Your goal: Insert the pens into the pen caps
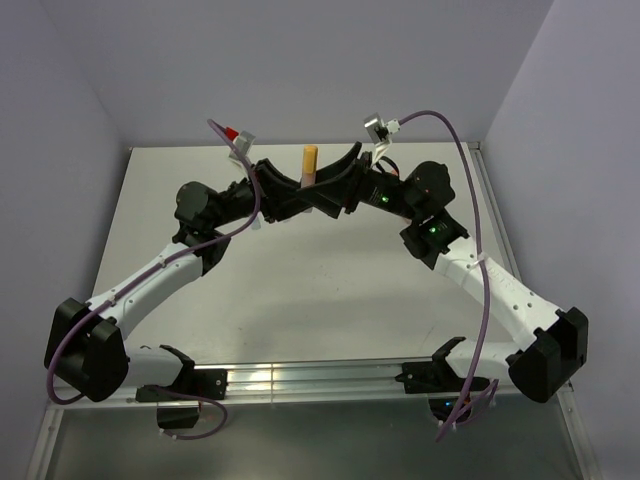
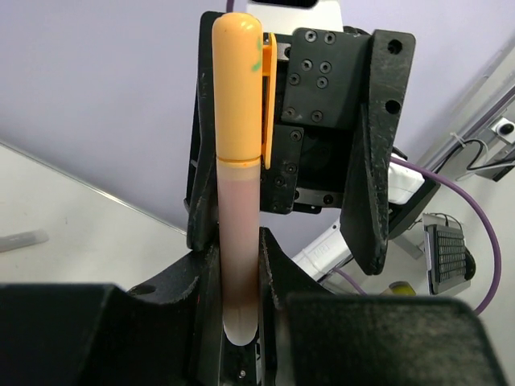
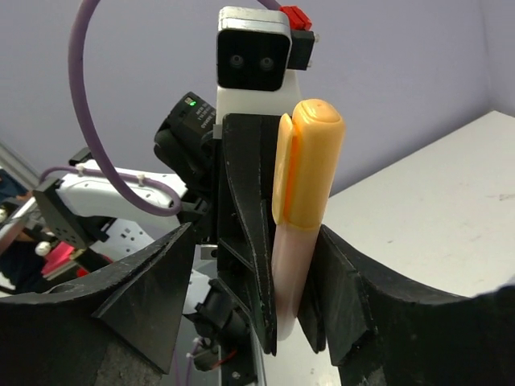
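The lower end of the single pen (image 2: 239, 241) shows between the fingers of the left pincer (image 2: 239, 277), which is clamped on its pale pink body; it is held upright towards 12 o'clock of the tabletop (image 1: 300, 290). One orange cap (image 2: 239, 88) is seen seated on its top. The right pincer (image 3: 257, 241) is spread wide around the pen, one finger (image 3: 334, 281) just beside it. A blurred pale shape (image 2: 20, 239) at 9 o'clock in the left wrist view cannot be identified.

My two arms (image 1: 150, 280) wear white shells and black joints; purple cables (image 1: 432, 112) loop off them, green lights (image 1: 433, 229) glowing
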Tool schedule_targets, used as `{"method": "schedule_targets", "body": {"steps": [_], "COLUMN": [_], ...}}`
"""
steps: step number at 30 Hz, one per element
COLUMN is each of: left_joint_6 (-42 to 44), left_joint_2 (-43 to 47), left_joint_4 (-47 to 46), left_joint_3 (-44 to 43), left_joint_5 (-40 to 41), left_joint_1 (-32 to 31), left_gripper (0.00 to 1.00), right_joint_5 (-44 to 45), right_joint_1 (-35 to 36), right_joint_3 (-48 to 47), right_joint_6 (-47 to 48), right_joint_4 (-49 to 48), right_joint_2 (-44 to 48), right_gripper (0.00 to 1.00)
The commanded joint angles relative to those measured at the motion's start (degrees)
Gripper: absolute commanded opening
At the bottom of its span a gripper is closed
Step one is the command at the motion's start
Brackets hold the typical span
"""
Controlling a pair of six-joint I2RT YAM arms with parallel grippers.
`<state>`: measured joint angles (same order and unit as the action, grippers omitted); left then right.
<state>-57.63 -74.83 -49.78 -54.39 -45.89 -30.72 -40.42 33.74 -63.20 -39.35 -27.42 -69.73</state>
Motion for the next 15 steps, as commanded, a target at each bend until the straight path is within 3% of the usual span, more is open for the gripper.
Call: {"method": "schedule_targets", "body": {"steps": [1,8,15], "left_joint_6": [1.9,2.34,2.26], "left_joint_2": [2.49,3.28,2.93], "left_joint_4": [-1.64,-0.85,-0.4], "left_joint_3": [-2.56,-2.3,-1.25], "left_joint_5": [2.12,1.94,1.94], "left_joint_1": [0.4,0.4,0.4], "left_gripper": [0.0,0.0,0.0], "right_joint_5": [2.36,4.74,2.37], "right_joint_1": [0.37,-1.74,-5.96], "right_joint_3": [-2.72,-2.54,-2.19], "right_joint_6": [5.77,7.45,3.15], "right_joint_4": [5.96,7.99,4.84], "right_joint_2": [1.88,2.67,4.25], "right_gripper": [0.68,0.69,0.72]}}
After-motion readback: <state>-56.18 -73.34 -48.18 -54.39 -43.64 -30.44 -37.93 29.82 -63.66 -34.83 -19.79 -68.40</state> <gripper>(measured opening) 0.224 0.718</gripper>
